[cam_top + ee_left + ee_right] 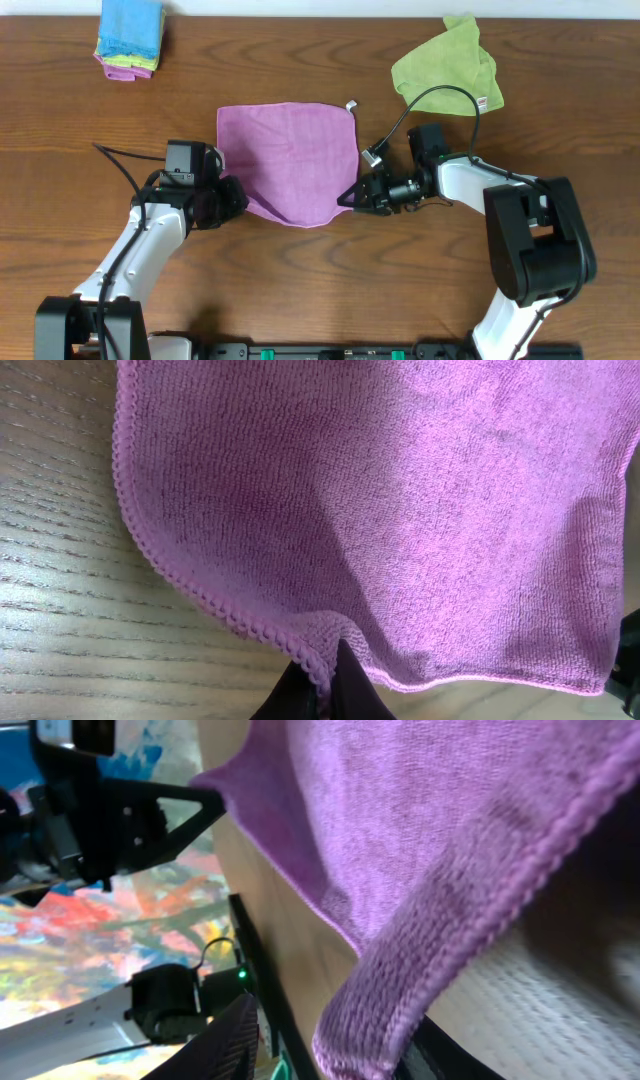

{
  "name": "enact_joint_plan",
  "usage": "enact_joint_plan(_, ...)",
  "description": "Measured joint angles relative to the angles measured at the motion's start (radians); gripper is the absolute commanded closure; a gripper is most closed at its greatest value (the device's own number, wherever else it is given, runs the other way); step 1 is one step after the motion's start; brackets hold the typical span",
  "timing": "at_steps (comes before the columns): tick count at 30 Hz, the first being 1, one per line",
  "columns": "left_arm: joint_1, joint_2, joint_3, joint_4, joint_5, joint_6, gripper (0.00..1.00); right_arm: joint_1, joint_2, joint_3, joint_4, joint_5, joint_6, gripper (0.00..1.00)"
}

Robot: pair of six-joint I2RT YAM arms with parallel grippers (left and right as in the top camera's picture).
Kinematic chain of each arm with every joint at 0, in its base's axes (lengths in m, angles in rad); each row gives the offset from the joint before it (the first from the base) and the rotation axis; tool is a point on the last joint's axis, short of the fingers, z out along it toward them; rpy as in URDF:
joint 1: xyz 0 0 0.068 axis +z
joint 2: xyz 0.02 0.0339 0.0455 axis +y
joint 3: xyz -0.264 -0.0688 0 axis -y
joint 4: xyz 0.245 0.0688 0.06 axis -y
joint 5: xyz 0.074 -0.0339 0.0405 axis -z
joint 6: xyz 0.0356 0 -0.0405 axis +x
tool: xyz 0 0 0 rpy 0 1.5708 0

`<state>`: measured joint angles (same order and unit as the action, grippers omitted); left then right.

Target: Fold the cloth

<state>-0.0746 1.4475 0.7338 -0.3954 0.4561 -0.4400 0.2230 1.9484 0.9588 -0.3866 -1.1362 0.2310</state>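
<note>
You've got the cloth (290,160) in the middle of the surface (300,290): lilac microfibre, roughly square, far half lying flat, with a small white tag (351,105) poking off its far right corner. Its near edge isn't straight; it sags to a rounded point between the two near corners. Your left claw (232,198) is on the near left corner, and the left wrist view shows its fingertips (350,695) pinched tight together on the stitched hem, which puckers right there. Your right claw (348,197) is on the near right corner; in the right wrist view a thick roll of hem hangs between its fingers (225,1040), not yet gripped, but clear of the wood. For room, you have bare wood between the cloth and the near edge, and a wide strip along the far edge behind it. A crumpled green cloth (445,65) sits toward the far edge on the right, well apart from the lilac one, and a stack of folded cloths (130,38), blue on top, is at the far left corner. From overhead, both near corners are hidden under the claws. The left wrist view shows only the very tips of its fingers at the bottom. The right wrist view is close and blurred, its right-hand finger mostly cut off.
</note>
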Motion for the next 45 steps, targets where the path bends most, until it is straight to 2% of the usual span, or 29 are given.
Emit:
enact_joint_plan(4,0.0,0.0,0.0,-0.011,0.0,0.004,0.94,0.0,0.0,0.0,0.033,0.019,0.023,0.72)
enact_joint_plan(18,0.0,0.0,0.0,-0.019,0.0,0.026,0.95,0.0,0.0,0.0,0.002,0.034,0.049,0.79)
enact_joint_plan(21,0.0,0.0,0.0,-0.019,0.0,0.026,0.94,0.0,0.0,0.0,-0.009,0.034,0.05,0.98)
enact_joint_plan(29,0.0,0.0,0.014,-0.021,-0.001,0.027,0.94,0.0,-0.001,0.0,-0.014,0.005,0.054,0.98)
enact_joint_plan(34,0.0,0.002,0.157,-0.045,-0.043,0.06,0.94,0.0,-0.001,0.095,-0.013,0.015,0.061,0.99)
enact_joint_plan(40,0.003,0.011,0.208,0.06,-0.127,0.075,0.94,0.0,-0.005,0.236,0.069,0.128,0.108,0.99)
enact_joint_plan(45,0.007,0.122,0.225,0.151,-0.146,0.066,0.94,-0.006,0.003,0.322,0.086,0.218,0.145,0.99)
